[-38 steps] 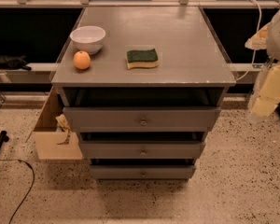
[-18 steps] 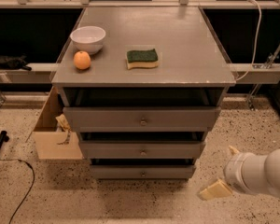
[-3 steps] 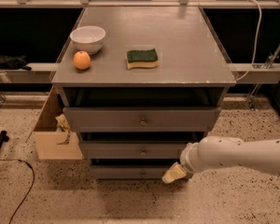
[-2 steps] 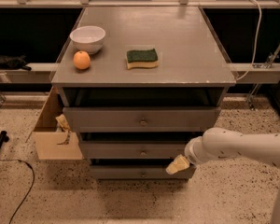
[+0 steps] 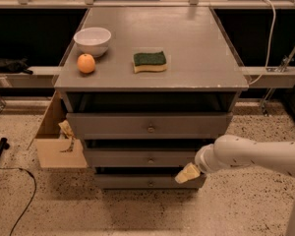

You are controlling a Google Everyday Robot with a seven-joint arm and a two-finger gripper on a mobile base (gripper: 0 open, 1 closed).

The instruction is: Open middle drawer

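Counts: 3 drawers, 3 knobs, 1 bowl, 1 orange, 1 sponge, 1 box, 1 arm, 1 gripper.

Drawers sat stacked in the grey table (image 5: pixel 206 58): top drawer (image 5: pixel 113 125), middle drawer (image 5: pixel 118 158), bottom drawer (image 5: pixel 123 182). The middle drawer was the second front down, a flat grey panel with a small round metal knob (image 5: pixel 150 160) at its centre and dark gaps above and below it.

The arm (image 5: pixel 255 156) came in from the right edge, low and roughly level. It was a smooth white tube ending in a rounded wrist. The gripper (image 5: pixel 188 173) was tan, pointed left and slightly down. It sat at the lower right of the middle drawer front, over the bottom drawer's top right corner, right of and below the knob and apart from it. It was fully open; couldn't tell whether it touched the fronts.

On the table, the white round bowl (image 5: pixel 92 41) was at the back left, with the orange (image 5: pixel 86 63) just in front of it. The sponge (image 5: pixel 150 61), green on top and yellow underneath, was near centre.

The cardboard box (image 5: pixel 56 144) was on the speckled floor against the table's left side.
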